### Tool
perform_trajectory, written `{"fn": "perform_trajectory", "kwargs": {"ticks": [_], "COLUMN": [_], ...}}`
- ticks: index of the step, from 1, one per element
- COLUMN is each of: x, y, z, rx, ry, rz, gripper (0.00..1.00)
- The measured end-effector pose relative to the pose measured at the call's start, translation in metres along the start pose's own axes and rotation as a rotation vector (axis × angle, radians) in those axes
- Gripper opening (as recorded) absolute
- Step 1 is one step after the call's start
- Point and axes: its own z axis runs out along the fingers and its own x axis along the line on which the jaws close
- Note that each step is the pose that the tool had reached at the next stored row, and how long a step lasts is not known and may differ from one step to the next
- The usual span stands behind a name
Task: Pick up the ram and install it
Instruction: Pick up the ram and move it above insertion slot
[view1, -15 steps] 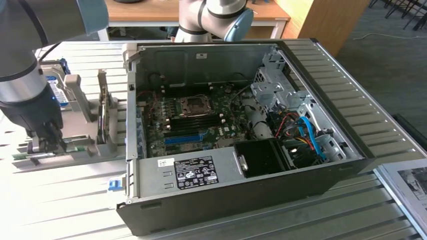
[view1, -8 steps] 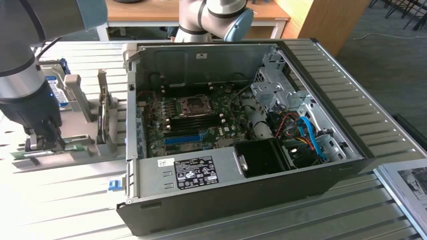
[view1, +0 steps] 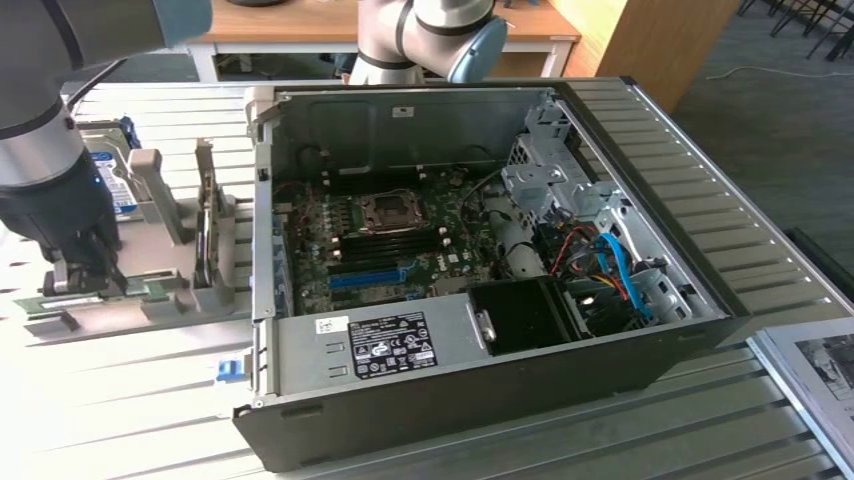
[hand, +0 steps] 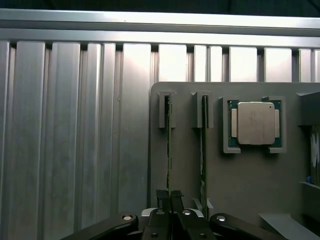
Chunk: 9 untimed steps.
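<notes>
- Step in hand: the pick. The arm (view1: 40, 150) holds the jaws low over the grey holder (view1: 160, 300). The holder sits on the slatted counter (view1: 134, 400), right beside the open computer case (view1: 467, 390).
- Jaw state: pressed together on a thin board, with the fingertips (hand: 161, 196) pinching the upper edge of the ram (hand: 169, 150).
- Position of the ram: it stands on edge in its holder slot. It runs straight away from the jaws to a guide post (hand: 162, 110) at the far end. It appears seated in the slot, not yet raised.
- Neighbouring parts: a second stick (hand: 204, 150) stands parallel, just beside the jaws but not touching them. The CPU chip (hand: 256, 122) lies in its recess further out on the same side.
- Grip check: the pinch should sit square across the board. A skewed hold would likely let the ram pivot as it leaves the slot.
- Extraction: draw the ram straight up along the guide post, with no side pull. The slot looks narrow, so a tilted board would probably bind.
- Clearance: keep the jaws off the second stick. The gap on that side is small.
- Grip force: firm enough to prevent slipping, but no firmer. The board is thin and its chips are exposed.
</notes>
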Motion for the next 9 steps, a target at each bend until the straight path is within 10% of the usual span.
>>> {"fn": "perform_trajectory", "kwargs": {"ticks": [9], "x": [0.0], "y": [0.0004], "z": [-0.0126], "rx": [0.0001], "ry": [0.0], "rz": [0.0], "gripper": [0.12]}}
